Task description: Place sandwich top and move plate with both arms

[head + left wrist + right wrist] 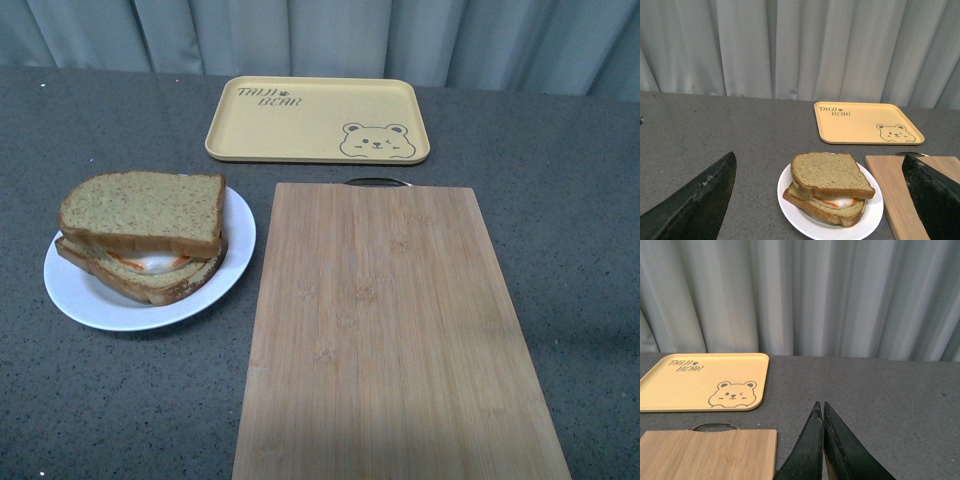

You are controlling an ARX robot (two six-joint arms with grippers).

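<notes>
From the front we saw the sandwich top (140, 208) capping the egg slice (150, 285) on the plate (100, 300), its rim just beside the cutting board (390, 330), outer edges free. Our left gripper (819, 165) gaped wide, empty, framing the plate. Our right gripper (821, 407) sat pinched closed, empty, over bare table (900, 390).

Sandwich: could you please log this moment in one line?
top: placed | plate: left of board | left gripper: open | right gripper: shut

place: lab-style test bench | grey curtain backdrop (790, 50) | speckled grey tabletop (100, 400)
</notes>
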